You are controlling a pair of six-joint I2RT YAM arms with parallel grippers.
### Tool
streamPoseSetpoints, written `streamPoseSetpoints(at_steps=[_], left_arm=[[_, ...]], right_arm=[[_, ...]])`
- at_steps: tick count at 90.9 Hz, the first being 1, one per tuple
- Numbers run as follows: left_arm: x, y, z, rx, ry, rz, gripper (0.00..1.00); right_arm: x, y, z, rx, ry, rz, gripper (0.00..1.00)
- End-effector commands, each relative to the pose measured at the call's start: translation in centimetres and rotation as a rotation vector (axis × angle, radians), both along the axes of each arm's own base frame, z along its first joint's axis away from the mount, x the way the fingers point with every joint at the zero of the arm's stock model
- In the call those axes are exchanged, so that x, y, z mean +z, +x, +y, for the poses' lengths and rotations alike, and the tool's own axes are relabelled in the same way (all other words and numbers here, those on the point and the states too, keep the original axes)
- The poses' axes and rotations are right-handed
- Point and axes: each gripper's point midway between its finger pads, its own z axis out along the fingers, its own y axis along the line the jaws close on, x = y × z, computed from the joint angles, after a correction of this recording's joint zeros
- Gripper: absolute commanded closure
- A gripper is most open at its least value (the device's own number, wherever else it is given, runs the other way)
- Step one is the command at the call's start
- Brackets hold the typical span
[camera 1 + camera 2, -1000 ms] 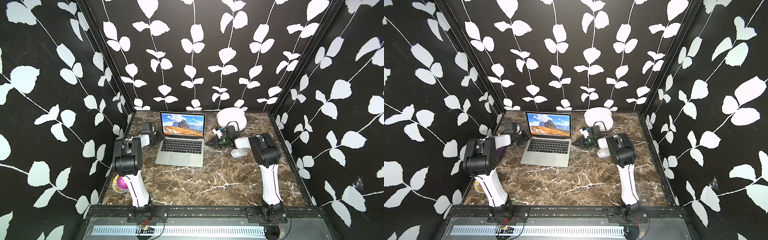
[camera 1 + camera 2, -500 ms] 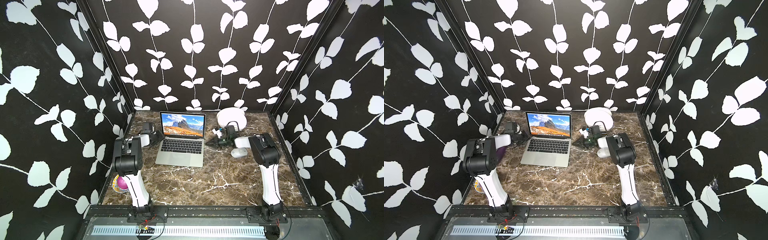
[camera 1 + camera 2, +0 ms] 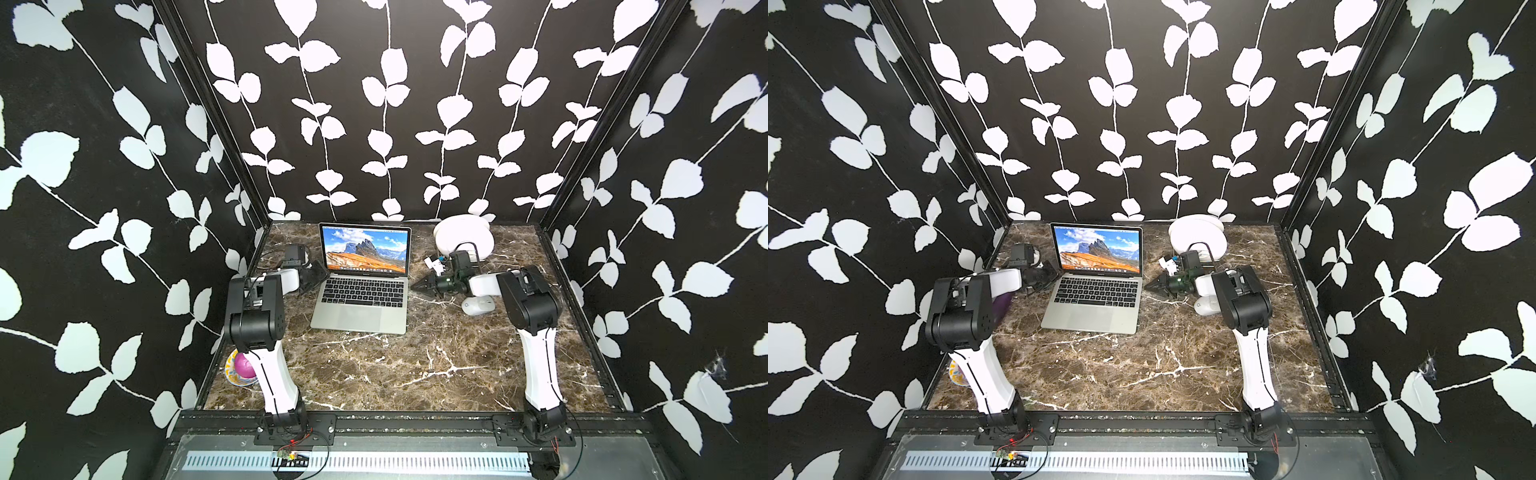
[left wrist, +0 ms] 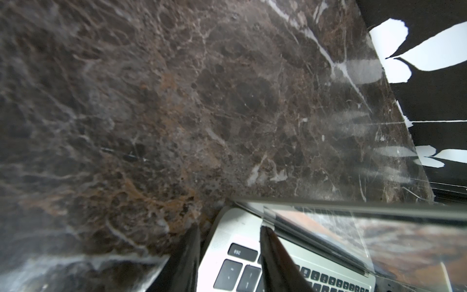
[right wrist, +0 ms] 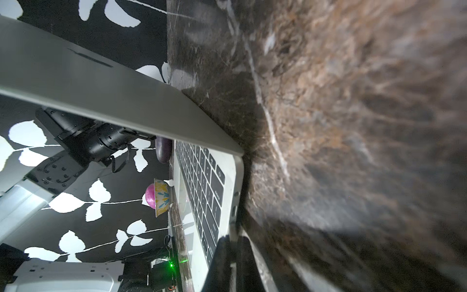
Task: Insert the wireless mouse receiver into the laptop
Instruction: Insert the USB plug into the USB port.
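right tool (image 5: 232,240): fingers pressed together, tip low over the counter (image 3: 415,365), just beside the right side edge of the laptop (image 3: 359,307), level with the rear key rows. Can't tell whether the receiver sits between the tips; too small to make out. In the right wrist view that edge shows a round socket and a small slot just ahead of the tips; touching or apart, can't tell.

the wireless mouse (image 3: 478,305) lies on the counter to the right of that tool, partly under the right forearm, well apart from the laptop. White plates (image 3: 463,241) sit further back at the rear wall.

left tool (image 4: 228,228): fingers spread, straddling the laptop's rear left corner by the hinge. One finger (image 4: 189,252) is outside the base edge, the other over the esc-key corner; contact unclear.

Lid open. Narrow strip of counter between the laptop's left edge and the side wall, taken up by the left arm. Wide run of counter from the laptop's front edge to the arm bases. Bowl (image 3: 231,372) with pink ball (image 3: 243,362) at the front left corner.
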Motion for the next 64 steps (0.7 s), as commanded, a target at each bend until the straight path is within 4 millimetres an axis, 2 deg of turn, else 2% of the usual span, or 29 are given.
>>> streamPoseSetpoints(at_steps=[1, 29, 41, 64], left_arm=[[-3.6, -3.7, -1.7, -0.048, -0.031, 0.182, 0.58], [-3.7, -3.8, -1.7, -0.051, -0.029, 0.187, 0.58], [-3.9, -3.9, -1.7, -0.052, -0.03, 0.192, 0.59], [-3.8, -3.8, -1.8, -0.055, -0.031, 0.191, 0.59]], right_arm=[[-6.1, -2.3, -0.5, -0.033, -0.05, 0.192, 1.0], [-5.3, -2.8, 0.4, 0.01, -0.036, 0.177, 1.0], [-5.4, -3.4, 1.2, 0.053, -0.054, 0.168, 1.0], [-5.8, -4.3, 1.3, 0.09, -0.124, 0.148, 1.0]])
